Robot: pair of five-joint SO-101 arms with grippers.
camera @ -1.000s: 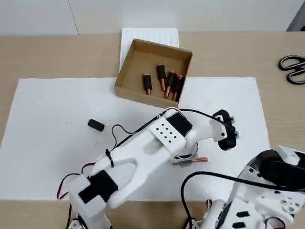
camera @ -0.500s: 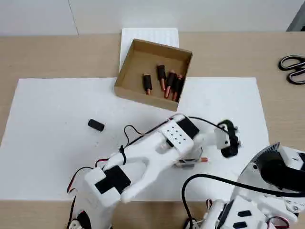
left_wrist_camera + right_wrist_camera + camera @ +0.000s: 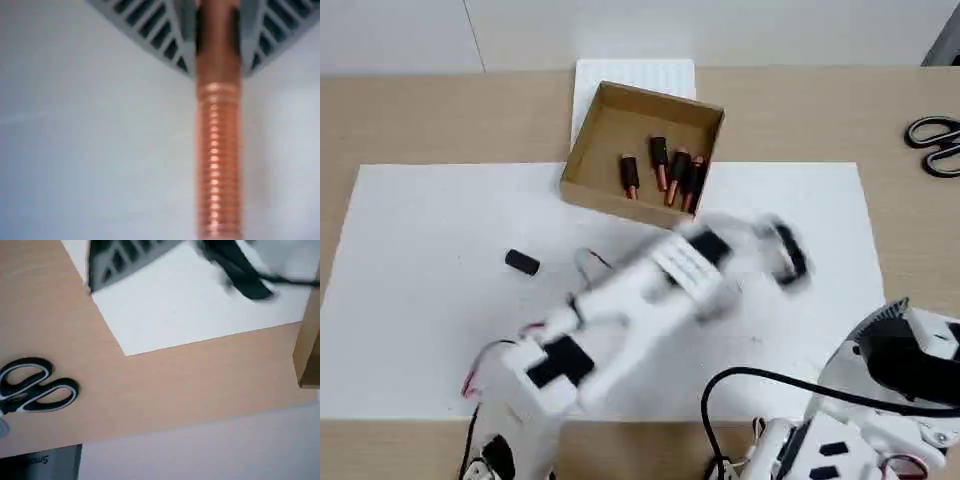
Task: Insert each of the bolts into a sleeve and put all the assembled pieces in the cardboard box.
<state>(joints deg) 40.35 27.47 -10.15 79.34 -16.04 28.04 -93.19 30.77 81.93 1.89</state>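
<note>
A copper bolt [image 3: 218, 150] is clamped at its head between the grey fingers of my left gripper [image 3: 218, 30], threaded end pointing out over the white paper. The left arm [image 3: 670, 275] stretches across the middle of the paper, just in front of the cardboard box [image 3: 582, 140]. Several assembled bolt-and-sleeve pieces [image 3: 665, 168] lie in the box. One loose black sleeve [image 3: 521, 262] rests on the paper to the left. My right arm [image 3: 880, 400] is folded at the front right, and its gripper [image 3: 130, 260] hangs above the paper's corner.
Black-handled scissors [image 3: 935, 145] lie on the wooden table at the far right, also seen as scissors [image 3: 35, 387]. A white notepad [image 3: 635, 72] sits behind the box. The white paper sheet [image 3: 420, 300] covers most of the work area.
My left arm has lifted off the paper with the bolt and swung back toward the box, moving fast. The bolt no longer lies at the front centre. The right arm stays put.
</note>
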